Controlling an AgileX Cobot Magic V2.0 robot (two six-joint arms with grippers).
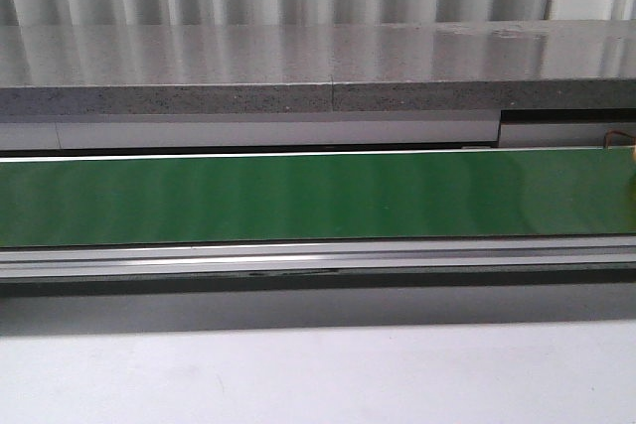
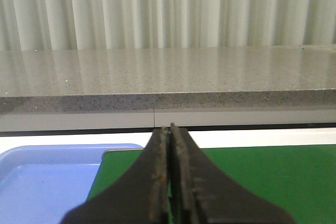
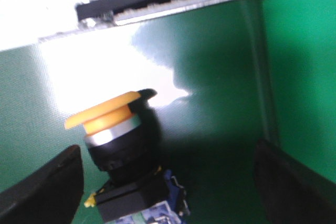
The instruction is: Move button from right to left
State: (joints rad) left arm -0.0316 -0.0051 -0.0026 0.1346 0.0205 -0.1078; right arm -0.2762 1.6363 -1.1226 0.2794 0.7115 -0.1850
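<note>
The button [image 3: 126, 161] lies tilted on the green belt [image 3: 220, 77] in the right wrist view: orange cap, silver ring, black body and a blue base. My right gripper [image 3: 168, 187] is open, with the button between its two black fingers [image 3: 47, 182], nearer one finger and touching neither. My left gripper [image 2: 170, 171] is shut and empty, held over the green belt [image 2: 262, 177]. Neither gripper shows in the front view. There, a small orange speck [image 1: 632, 152] sits at the belt's far right edge; I cannot tell what it is.
A blue tray [image 2: 47, 182] sits beside the belt's end in the left wrist view. The long green belt [image 1: 298, 196] runs across the front view, with a metal rail [image 1: 298, 257] in front and a grey stone counter [image 1: 298, 67] behind. The belt's metal end edge [image 3: 157, 9] lies beyond the button.
</note>
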